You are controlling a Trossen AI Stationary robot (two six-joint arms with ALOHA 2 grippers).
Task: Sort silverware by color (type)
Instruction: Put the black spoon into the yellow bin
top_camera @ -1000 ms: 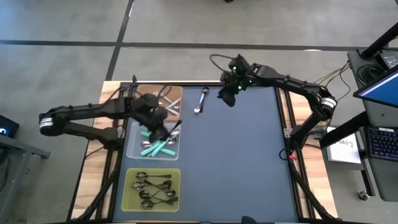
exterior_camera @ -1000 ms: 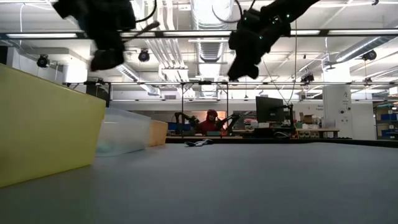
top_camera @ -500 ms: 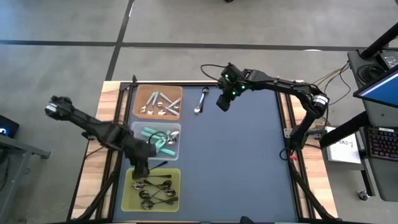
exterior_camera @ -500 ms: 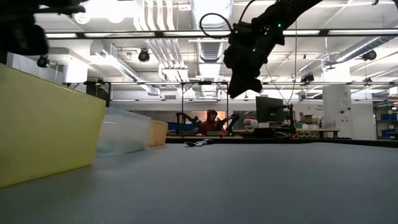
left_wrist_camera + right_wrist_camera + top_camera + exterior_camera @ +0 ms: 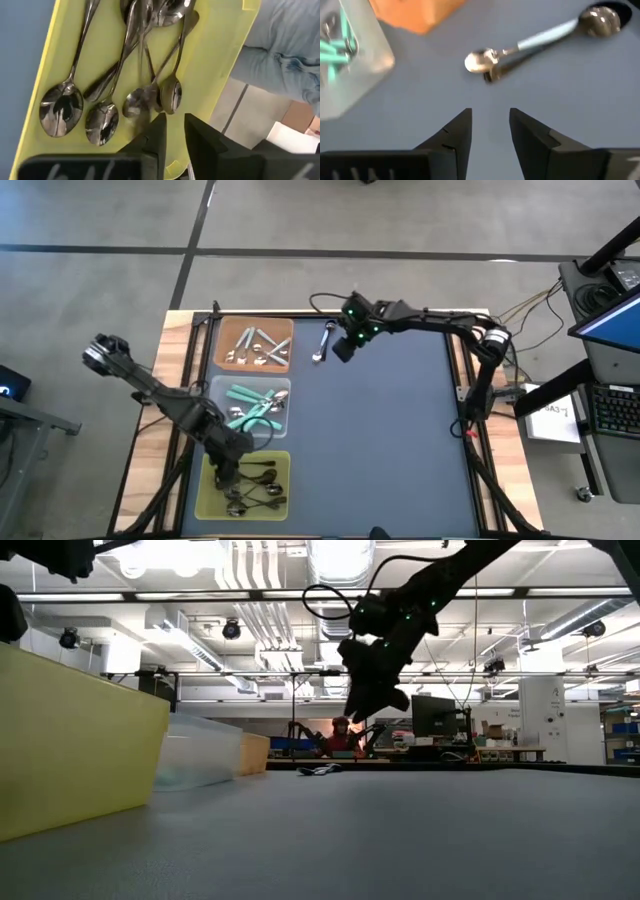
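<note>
The left gripper (image 5: 228,472) hangs over the yellow-green tray (image 5: 207,502) at the near left corner of the dark surface (image 5: 400,440), its fingers (image 5: 157,135) a narrow gap apart and holding nothing; in the left wrist view their tips sit just above the dark blackish spoons (image 5: 100,107) that lie heaped in that tray, bowls and handles crossing one another. The right gripper (image 5: 342,346) is at the far side of the surface, near the loose spoons lying just beside the orange tray (image 5: 226,332). Its fingers (image 5: 457,131) stand apart and empty. The right wrist view shows two spoons on the bare surface ahead of them: a pale-handled spoon (image 5: 555,32) with a silver bowl, and another spoon (image 5: 481,61) whose bowl lies close to the end of the pale handle, the two touching or nearly so; I cannot tell which. From above these read as one slim shape (image 5: 324,340) between the orange tray and the right gripper. The orange tray holds the shiny silver spoons (image 5: 256,348). The clear tray (image 5: 219,386), between the orange and yellow-green ones, holds the teal-handled spoons (image 5: 250,406). In the low view the right gripper hangs well above the surface, with a person (image 5: 338,736) seated far off in the room behind.
</note>
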